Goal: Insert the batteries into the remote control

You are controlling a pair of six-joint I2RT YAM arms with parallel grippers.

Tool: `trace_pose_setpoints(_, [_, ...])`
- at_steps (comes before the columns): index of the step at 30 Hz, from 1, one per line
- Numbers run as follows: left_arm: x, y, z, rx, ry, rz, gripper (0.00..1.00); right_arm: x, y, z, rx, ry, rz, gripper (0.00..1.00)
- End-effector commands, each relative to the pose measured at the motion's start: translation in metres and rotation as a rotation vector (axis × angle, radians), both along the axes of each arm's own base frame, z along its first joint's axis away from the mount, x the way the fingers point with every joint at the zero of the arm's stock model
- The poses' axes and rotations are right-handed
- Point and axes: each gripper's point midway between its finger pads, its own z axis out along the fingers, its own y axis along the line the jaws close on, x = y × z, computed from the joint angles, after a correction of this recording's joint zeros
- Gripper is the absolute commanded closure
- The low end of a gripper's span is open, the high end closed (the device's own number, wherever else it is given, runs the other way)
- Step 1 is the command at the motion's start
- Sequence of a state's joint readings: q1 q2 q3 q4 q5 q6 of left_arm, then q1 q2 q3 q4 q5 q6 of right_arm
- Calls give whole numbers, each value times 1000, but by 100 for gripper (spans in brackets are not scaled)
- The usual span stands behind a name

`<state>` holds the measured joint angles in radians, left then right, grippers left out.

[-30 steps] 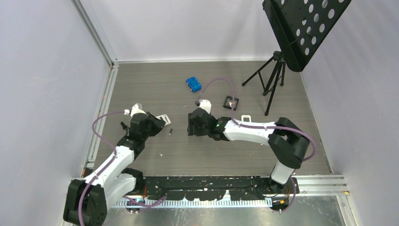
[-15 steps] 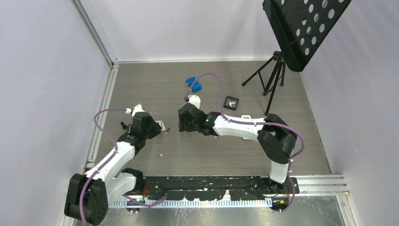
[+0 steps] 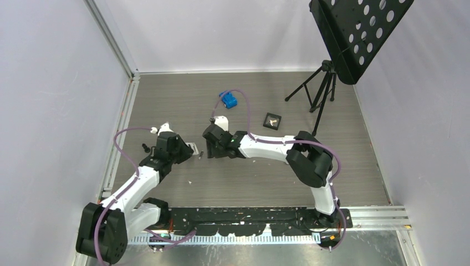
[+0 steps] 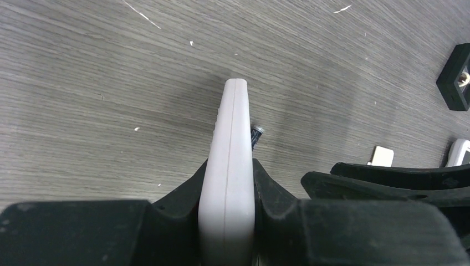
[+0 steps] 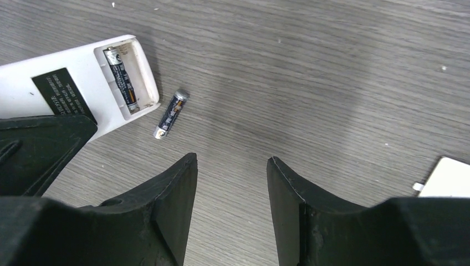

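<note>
My left gripper (image 4: pixel 230 162) is shut on the white remote control (image 4: pixel 233 122), seen edge-on between its fingers. In the right wrist view the remote (image 5: pixel 72 88) lies with its black label and open slot facing up. One battery (image 5: pixel 123 77) sits in the slot. A second battery (image 5: pixel 171 113) lies loose on the table just beside the remote's end; it also shows in the top view (image 3: pixel 201 153). My right gripper (image 5: pixel 230 166) is open and empty, low over the table just to the near right of the loose battery. In the top view it (image 3: pixel 210 146) faces the left gripper (image 3: pixel 187 149).
A blue block (image 3: pixel 228 100) lies behind the right arm. A small black square piece (image 3: pixel 271 120) lies to the right, and a tripod stand (image 3: pixel 321 94) holds a perforated black panel at the back right. A flat white piece (image 5: pixel 446 177) lies right of the right gripper.
My right arm has moved slightly left, ending close to the loose battery and the remote's end. My left gripper has barely moved, still holding the remote.
</note>
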<state>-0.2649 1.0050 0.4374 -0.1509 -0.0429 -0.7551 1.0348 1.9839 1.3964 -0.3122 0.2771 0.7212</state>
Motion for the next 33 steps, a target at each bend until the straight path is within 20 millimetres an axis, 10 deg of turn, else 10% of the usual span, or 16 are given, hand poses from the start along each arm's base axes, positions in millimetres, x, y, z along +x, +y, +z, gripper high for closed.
trace_pose_setpoints(1, [5, 14, 18, 53, -40, 45, 100, -4, 23, 13, 9, -27, 8, 44])
trace_pose_setpoints(14, [-1, 75, 55, 285, -119, 257, 100, 12, 50, -5, -113, -125, -42, 36])
trace_pose_setpoints(33, [-1, 83, 62, 319, -142, 280, 100, 18, 58, -43, -254, -174, 0, 28])
